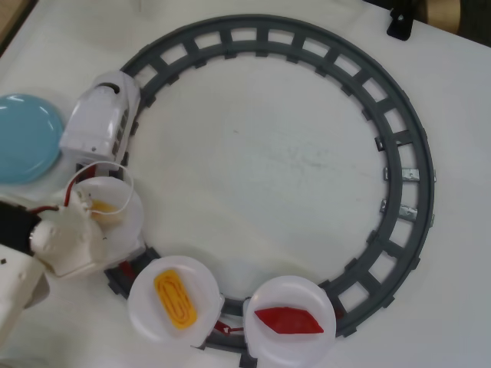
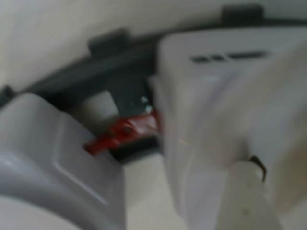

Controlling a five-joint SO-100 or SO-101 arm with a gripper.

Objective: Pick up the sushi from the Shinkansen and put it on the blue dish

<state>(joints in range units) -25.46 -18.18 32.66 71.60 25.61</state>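
In the overhead view the white Shinkansen (image 1: 100,116) stands on the grey ring track at the upper left, pulling three round white plate cars. The pale yellow-orange sushi (image 1: 105,206) lies on the first plate (image 1: 132,218), just behind the train. My white gripper (image 1: 86,208) reaches in from the lower left and hangs low over that plate, partly covering the sushi. The blue dish (image 1: 24,138) sits at the left edge, empty. The wrist view is blurred. It shows the train's side (image 2: 216,91), a red coupling (image 2: 124,132) and my gripper (image 2: 158,160) with its jaws apart.
The second plate carries a bright yellow grooved piece (image 1: 175,297), the third a red diamond piece (image 1: 289,320). The grey track (image 1: 399,153) rings the table's middle. A black clamp (image 1: 400,23) stands at the top right edge.
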